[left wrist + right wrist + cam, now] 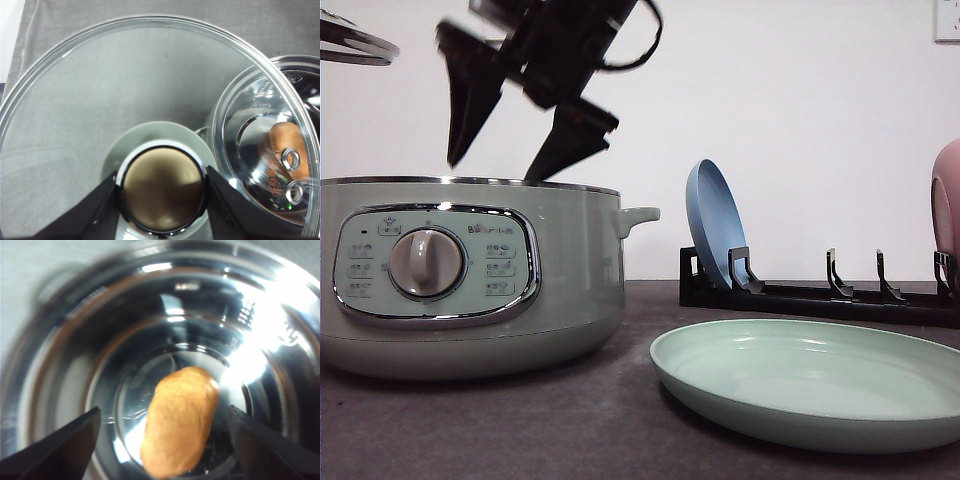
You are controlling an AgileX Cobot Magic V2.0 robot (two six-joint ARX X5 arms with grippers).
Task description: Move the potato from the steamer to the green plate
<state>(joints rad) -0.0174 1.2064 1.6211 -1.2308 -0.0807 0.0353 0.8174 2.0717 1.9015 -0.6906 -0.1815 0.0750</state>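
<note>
The orange-brown potato (180, 422) lies on the shiny steel floor of the steamer (470, 280). My right gripper (164, 409) hangs open above it, one finger on each side and neither touching. From the front, that right gripper (492, 168) is tilted just above the steamer's chrome rim. My left gripper (162, 187) is shut on the knob of the glass lid (150, 90), held up and off to the left of the pot. Through the lid I see the steamer (270, 125) with the potato (285, 142) inside. The green plate (810, 380) sits bare on the table, right of the steamer.
The lid's edge (355, 42) shows at the top left. A black dish rack (820, 295) stands behind the green plate, with a blue plate (715, 225) upright in it and a pink plate (948, 200) at the right edge. A dark grey cloth covers the table (570, 420).
</note>
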